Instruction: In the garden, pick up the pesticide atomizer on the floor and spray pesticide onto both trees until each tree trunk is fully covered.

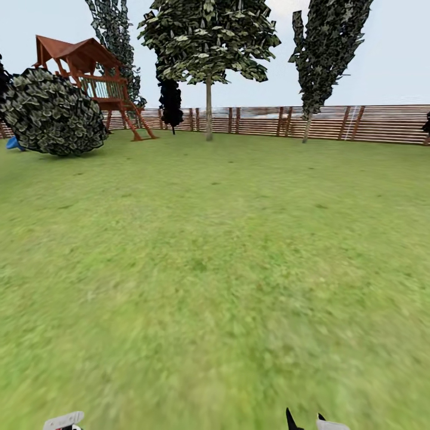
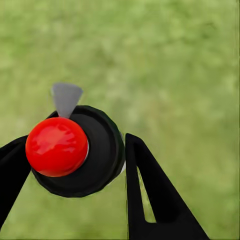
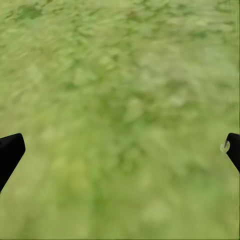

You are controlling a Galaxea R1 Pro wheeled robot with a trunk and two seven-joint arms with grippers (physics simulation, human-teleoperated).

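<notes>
open grass (image 1: 227, 251) runs unobstructed to the far fence (image 1: 334, 122); a round bush (image 1: 51, 113), playhouse (image 1: 89, 77) and two pale trunks (image 1: 208, 110) stand only at its far edge.

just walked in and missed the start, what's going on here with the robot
A wheeled two-armed robot stands on the green lawn of a fenced garden. Its left gripper is shut on a small sprayer with a round black body, red ball top and grey nozzle, black fingers on either side of it. The right gripper is open and holds nothing, with grass beyond it. Two tall trees with pale trunks stand far off by the brown slatted fence.
</notes>
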